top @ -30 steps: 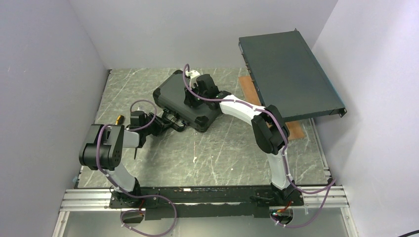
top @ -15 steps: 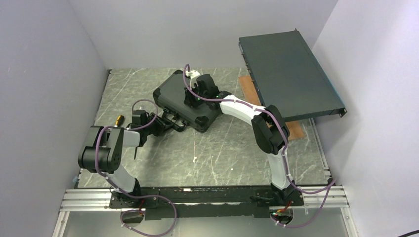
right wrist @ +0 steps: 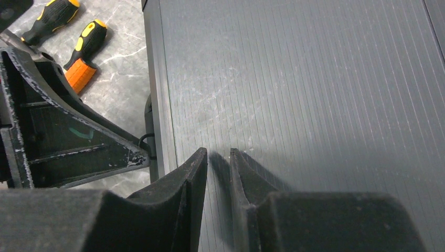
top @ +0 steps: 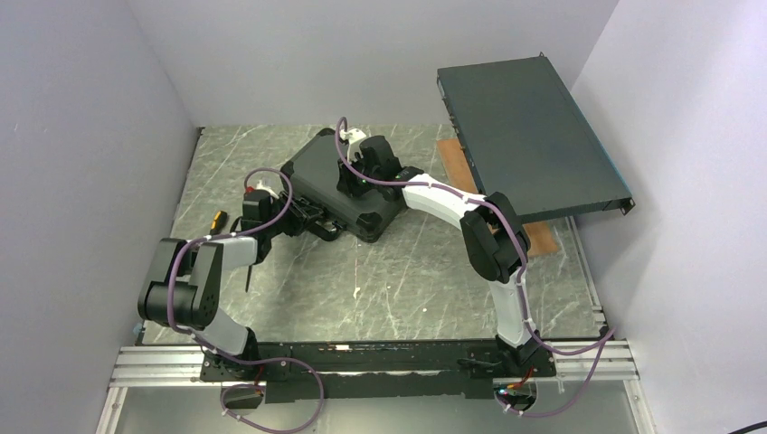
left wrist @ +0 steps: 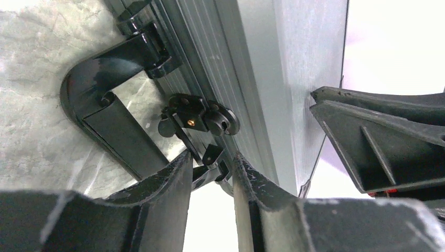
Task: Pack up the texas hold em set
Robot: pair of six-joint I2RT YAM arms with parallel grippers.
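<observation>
Lying closed at upper centre of the top view, the black hard case (top: 339, 185) looks rigid, ribbed and slick. Right gripper (right wrist: 219, 157) presses its lid, fingers nearly together, empty. Left gripper (left wrist: 212, 165) is near a latch (left wrist: 202, 116); the handle (left wrist: 113, 118) is best for carrying.

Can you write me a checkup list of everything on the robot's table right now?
Surface: grey marbled table, scratched.
Job's things: black case lies shut and flat; its handle and a latch face the left arm.
Clutter: black-and-yellow-handled screwdrivers beside the case; big dark metal box at the right wall.
Grippers: left gripper at the latch, fingers slightly apart; right gripper tips nearly together on the case's lid.
Cables: purple cable along both arms.
Surroundings: plain pale walls.
</observation>
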